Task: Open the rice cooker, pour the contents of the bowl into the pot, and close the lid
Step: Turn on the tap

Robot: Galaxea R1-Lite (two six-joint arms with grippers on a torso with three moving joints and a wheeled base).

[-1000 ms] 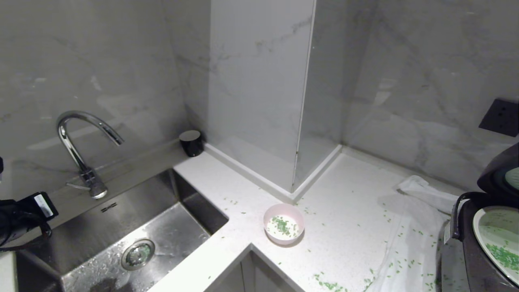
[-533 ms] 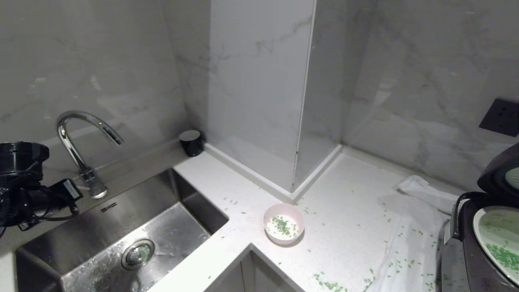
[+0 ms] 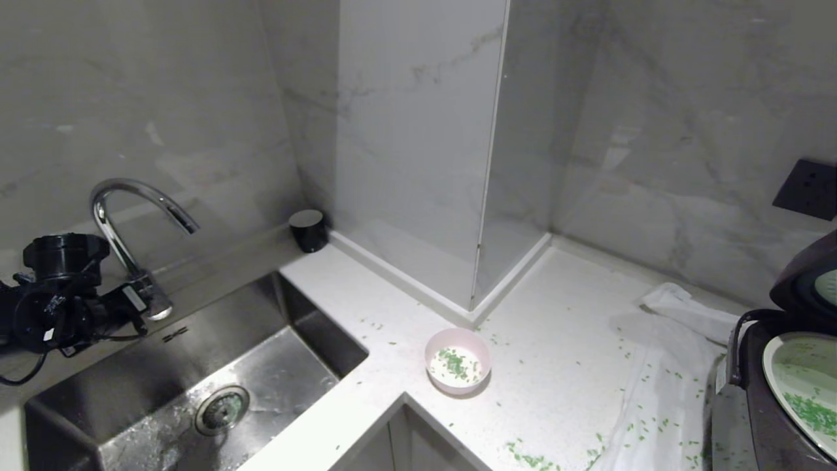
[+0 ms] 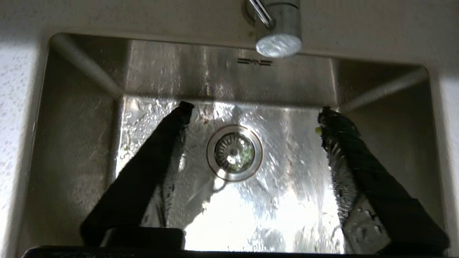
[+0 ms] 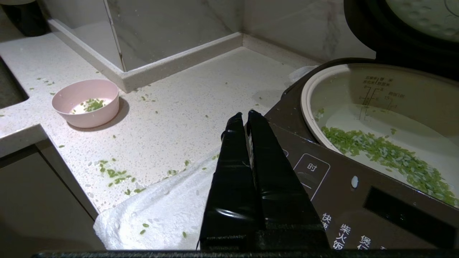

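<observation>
**Left end effector over the sink, bowl sitting on the desk, cooker lid up**

So on the far left, the left end effector (image 4: 252,111) hung above the steel sink (image 3: 274,386), just in front of the curved chrome faucet (image 3: 124,222). Its two black fingers (image 4: 150,161) were spread wide apart with nothing between them, and straight through the gap you could see the round drain (image 4: 234,153) and a wet, shiny sink floor. A small black cylinder (image 3: 308,229) stood at the back corner by the marble wall.

Moving along to the middle, the pale pink bowl (image 3: 458,360) sat upright on the white speckled desk (image 3: 562,327), near the front edge where the sink cutout ends. Some green bits (image 3: 456,364) lay on its white bottom, and plenty more of them were scattered loose over the desk around it.

Further right, a white cloth (image 3: 660,392) was spread on the desk, also dotted with green bits, running under the rice cooker (image 5: 344,186). The right end effector (image 5: 244,115) was pinched completely closed, holding nothing, hovering near the cooker's front panel. The lid (image 3: 807,275) was swung up, and the pot (image 5: 391,104) was open to view with a band of green bits lying across its white floor. A dark wall socket (image 3: 805,189) sat on the marble above it.
</observation>
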